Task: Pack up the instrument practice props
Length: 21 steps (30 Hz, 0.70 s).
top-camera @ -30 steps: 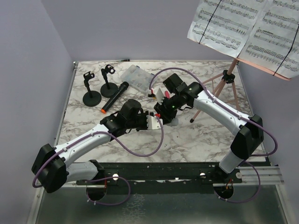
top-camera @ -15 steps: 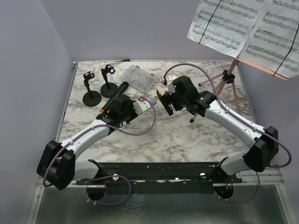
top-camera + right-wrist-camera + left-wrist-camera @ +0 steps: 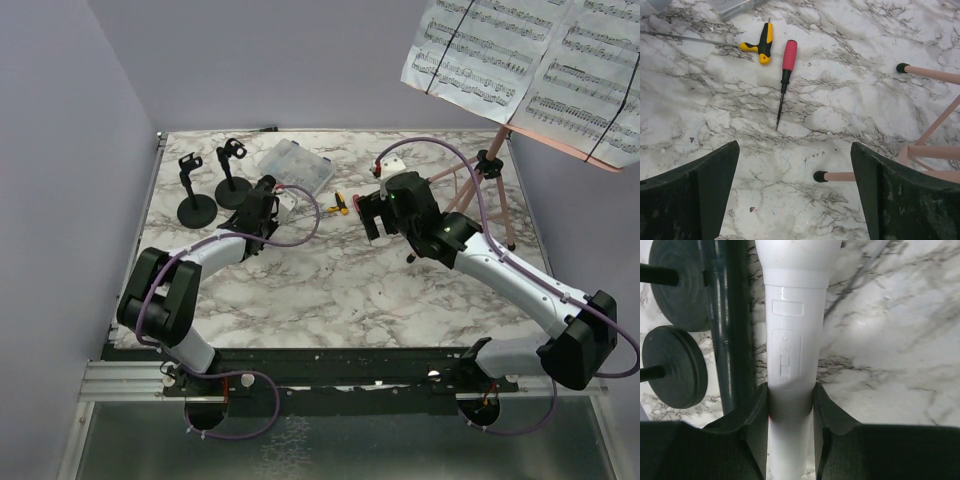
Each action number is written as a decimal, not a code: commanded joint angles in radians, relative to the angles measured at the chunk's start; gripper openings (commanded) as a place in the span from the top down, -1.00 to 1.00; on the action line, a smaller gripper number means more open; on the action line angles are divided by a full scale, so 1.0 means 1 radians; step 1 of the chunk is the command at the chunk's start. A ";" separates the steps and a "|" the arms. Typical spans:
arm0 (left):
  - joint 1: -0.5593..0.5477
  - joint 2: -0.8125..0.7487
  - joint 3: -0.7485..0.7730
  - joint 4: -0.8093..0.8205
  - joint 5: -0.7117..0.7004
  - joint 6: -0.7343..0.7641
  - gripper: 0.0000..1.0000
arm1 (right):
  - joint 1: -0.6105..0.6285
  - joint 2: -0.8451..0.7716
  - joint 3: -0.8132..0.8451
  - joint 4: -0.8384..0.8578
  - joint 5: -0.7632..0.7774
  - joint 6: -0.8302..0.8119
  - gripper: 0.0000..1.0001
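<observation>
My left gripper (image 3: 790,395) is shut on a white-bodied microphone (image 3: 792,335), whose switch faces the left wrist camera. It hangs over the back left of the table (image 3: 330,290), next to two black round-based mic holders (image 3: 195,195) (image 3: 232,175). Their bases (image 3: 677,285) (image 3: 675,367) show to the left of a dark long shape (image 3: 730,325); whether that is the black microphone I cannot tell. My right gripper (image 3: 795,150) is open and empty above the marble, over a foot (image 3: 822,176) of the pink tripod (image 3: 490,165). The sheet-music pages (image 3: 520,60) rest on the tripod's desk.
A red screwdriver (image 3: 788,55) and a yellow one (image 3: 764,42) lie ahead of the right gripper. A clear plastic compartment box (image 3: 297,168) sits at the back, between the holders and the screwdrivers. Pink tripod legs (image 3: 930,74) spread to the right.
The left arm swung from the table's middle to the back left, carrying the white microphone. The right gripper opened and drew away from it toward the tripod.
</observation>
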State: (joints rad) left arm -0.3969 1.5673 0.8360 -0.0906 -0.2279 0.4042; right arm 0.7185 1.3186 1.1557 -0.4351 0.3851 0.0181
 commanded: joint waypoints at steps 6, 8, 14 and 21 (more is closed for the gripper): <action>0.101 0.139 0.116 0.035 -0.051 -0.005 1.00 | 0.002 -0.034 -0.046 0.060 0.019 0.012 -0.94; 0.112 0.171 0.137 0.028 -0.045 0.004 1.00 | 0.002 -0.030 -0.045 0.062 0.021 0.011 -0.94; 0.124 0.248 0.187 0.010 -0.096 0.025 1.00 | 0.002 -0.021 -0.044 0.075 0.021 0.001 -0.94; 0.147 0.291 0.234 0.008 -0.141 0.040 0.71 | 0.002 -0.008 -0.044 0.084 0.017 -0.004 -0.94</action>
State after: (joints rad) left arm -0.2764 1.8217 1.0309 -0.0776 -0.2943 0.4339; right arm 0.7185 1.3029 1.1187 -0.3817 0.3851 0.0246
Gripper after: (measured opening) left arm 0.323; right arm 0.970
